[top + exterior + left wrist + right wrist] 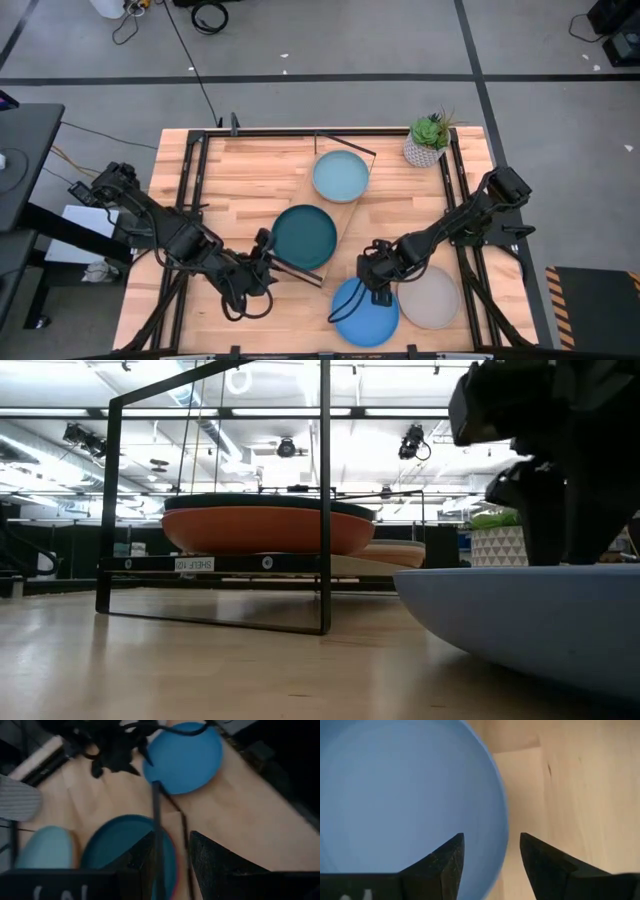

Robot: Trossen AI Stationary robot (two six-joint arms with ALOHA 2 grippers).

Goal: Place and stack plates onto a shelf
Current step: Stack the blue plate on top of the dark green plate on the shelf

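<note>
Grey concrete floor with dark tape lines surrounds the slatted wooden table (pixel 240 190), which carries everything. Furthest left, the left arm reaches in from the table's left edge, and the left gripper (pixel 262 250) sits at the near end of the shelf (pixel 345 215), its fingers (pixel 142 857) spread on either side of the black wire end frame (pixel 156 815) and the rim of the teal plate (pixel 304 236), not visibly clamping either. That teal plate rests on the shelf's near end, its orange underside (pixel 265 530) seen from table height. Further along the board, toward the far edge, lies the pale blue plate (pixel 341 176), its cream underside showing at that end in the low view. Right of the shelf, a bright blue plate (pixel 366 312) lies flat on the table near the front edge. The right gripper (pixel 374 275) hovers over its far rim with fingers (pixel 445 865) spread, one over the plate's inside and the other outside the rim, nothing pinched. A grey plate (pixel 432 298) lies just beside the bright blue one, to its right. A potted succulent (pixel 429 139) stands in the far right corner.
</note>
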